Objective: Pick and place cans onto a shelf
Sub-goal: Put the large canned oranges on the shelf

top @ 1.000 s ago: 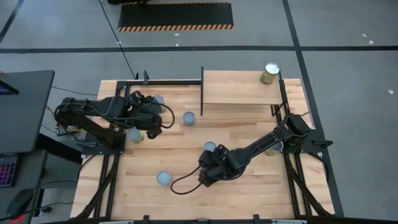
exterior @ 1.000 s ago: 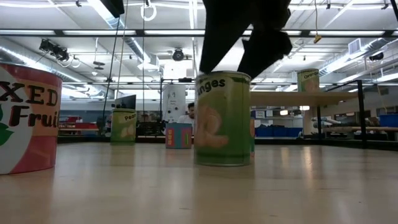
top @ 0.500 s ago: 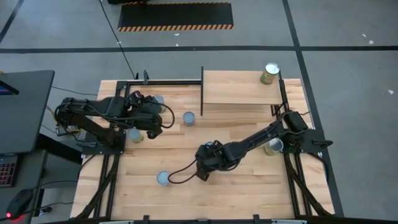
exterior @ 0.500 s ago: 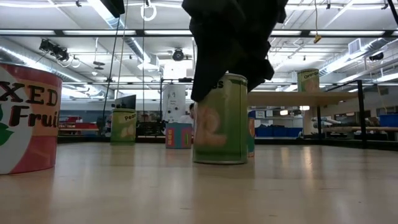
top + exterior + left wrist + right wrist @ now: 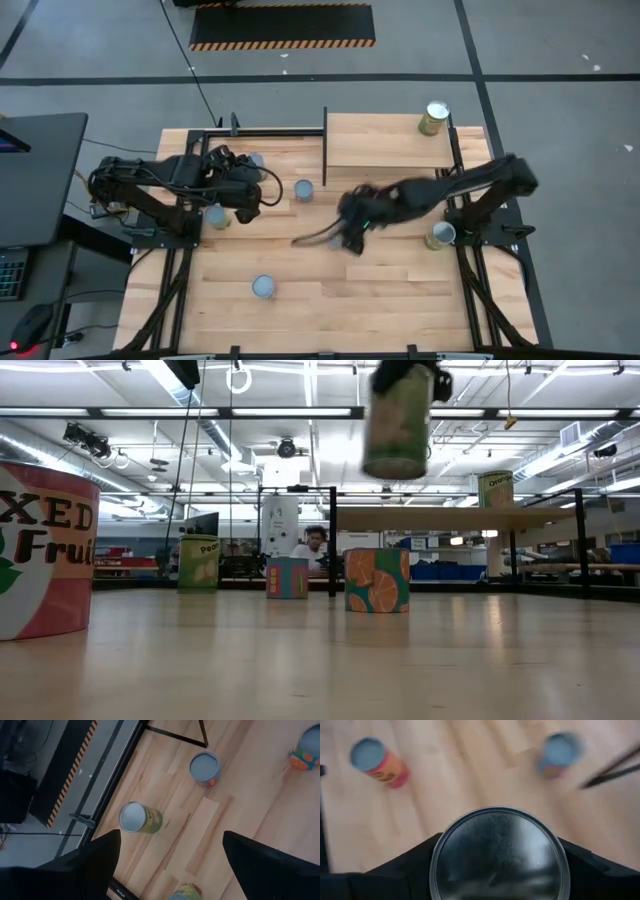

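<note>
Right hand (image 5: 352, 222) grips green can (image 5: 398, 422) aloft.

Overhead, table-level, two wrist-mounted — close.

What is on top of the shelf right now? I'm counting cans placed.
One can stands on the shelf, at its far right corner. The right gripper holds another can in the air.

can (image 5: 499, 855): shiny metal lid | table (image 5: 400, 290): smooth pale wood planks
</note>
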